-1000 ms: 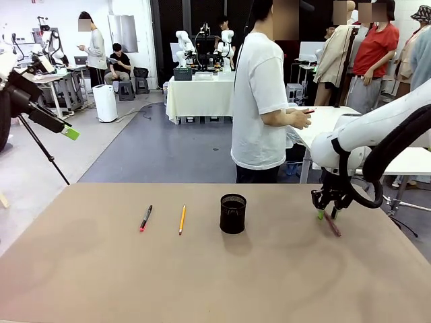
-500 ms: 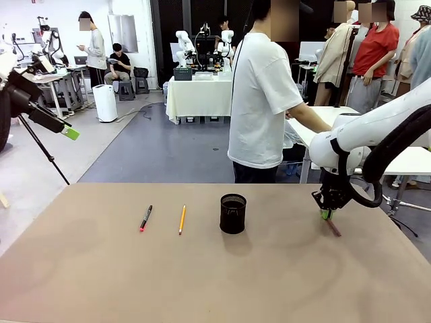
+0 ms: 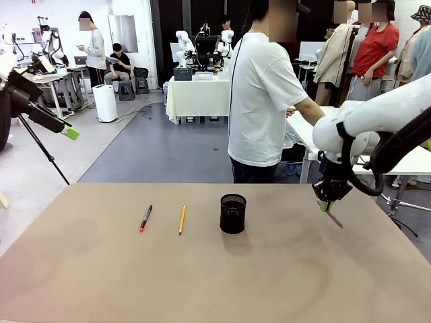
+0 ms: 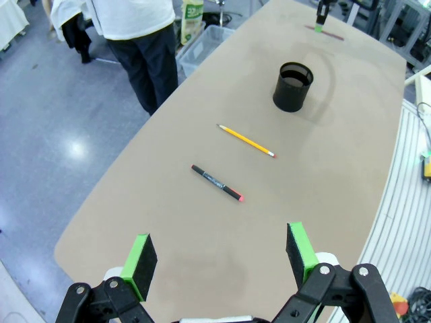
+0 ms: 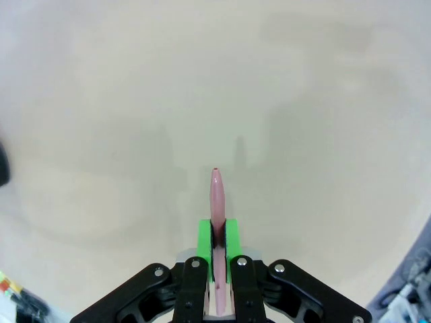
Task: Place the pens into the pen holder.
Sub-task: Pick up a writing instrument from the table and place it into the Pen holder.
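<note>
My right gripper (image 3: 327,204) hangs just above the table's right side, shut on a pinkish pen (image 3: 335,218) that slants down from its fingers. In the right wrist view the pen (image 5: 216,192) sticks out between the green pads (image 5: 231,237). The black mesh pen holder (image 3: 233,213) stands mid-table, left of that gripper. Further left lie a yellow pencil (image 3: 182,219) and a black pen with a pink end (image 3: 145,218). My left gripper (image 4: 219,252) is open, high above the table's left end, looking down on the black pen (image 4: 215,183), the pencil (image 4: 246,140) and the holder (image 4: 293,86).
A person in a white T-shirt (image 3: 262,101) stands at the far edge, turned towards a white table (image 3: 323,128) behind. The brown table (image 3: 202,276) is bare in front of the holder and between the holder and my right gripper.
My right gripper closed on the pinkish pen lying on the table and lifted it, so the pen now hangs tilted off the surface. The left arm has not moved.
</note>
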Action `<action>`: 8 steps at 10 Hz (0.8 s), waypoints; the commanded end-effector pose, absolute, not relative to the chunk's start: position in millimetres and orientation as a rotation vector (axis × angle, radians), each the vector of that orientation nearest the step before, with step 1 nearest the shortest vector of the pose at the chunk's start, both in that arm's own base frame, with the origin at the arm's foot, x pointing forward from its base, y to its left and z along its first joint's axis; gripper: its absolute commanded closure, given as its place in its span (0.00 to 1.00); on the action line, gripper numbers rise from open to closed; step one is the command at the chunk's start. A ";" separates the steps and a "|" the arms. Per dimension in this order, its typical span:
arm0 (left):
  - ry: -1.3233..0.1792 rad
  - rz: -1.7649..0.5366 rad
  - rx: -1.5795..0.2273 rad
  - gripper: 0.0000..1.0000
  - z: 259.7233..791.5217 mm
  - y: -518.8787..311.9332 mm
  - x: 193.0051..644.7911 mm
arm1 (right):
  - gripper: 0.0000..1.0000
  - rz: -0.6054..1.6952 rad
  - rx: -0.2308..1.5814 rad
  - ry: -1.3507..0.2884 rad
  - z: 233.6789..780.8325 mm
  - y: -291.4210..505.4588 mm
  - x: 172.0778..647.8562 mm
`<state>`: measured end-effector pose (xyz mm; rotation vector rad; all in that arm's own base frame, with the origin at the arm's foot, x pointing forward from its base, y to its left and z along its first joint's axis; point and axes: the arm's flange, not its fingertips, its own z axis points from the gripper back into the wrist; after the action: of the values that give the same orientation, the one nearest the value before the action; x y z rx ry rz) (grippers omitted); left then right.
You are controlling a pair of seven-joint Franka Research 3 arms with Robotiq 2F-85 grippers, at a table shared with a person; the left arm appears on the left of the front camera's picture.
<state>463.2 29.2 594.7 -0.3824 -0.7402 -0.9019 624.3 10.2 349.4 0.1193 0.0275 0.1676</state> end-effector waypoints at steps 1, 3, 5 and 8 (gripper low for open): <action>-0.744 -0.907 -0.389 0.00 595.9 29.6 462.7 | 1.00 0.332 0.326 0.069 379.0 0.6 603.0; -0.744 -0.907 -0.389 0.00 595.9 29.6 462.7 | 1.00 0.615 0.679 0.043 414.9 0.7 593.5; -0.744 -0.907 -0.389 0.00 595.9 29.6 462.7 | 1.00 0.775 0.851 -0.015 438.6 6.3 589.3; -0.744 -0.907 -0.389 0.00 595.9 29.6 462.7 | 1.00 1.039 1.013 -0.363 460.5 17.0 592.7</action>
<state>463.4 29.3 594.6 -0.3824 -0.7397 -0.9016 585.2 22.2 463.0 0.9457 -0.2510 0.9705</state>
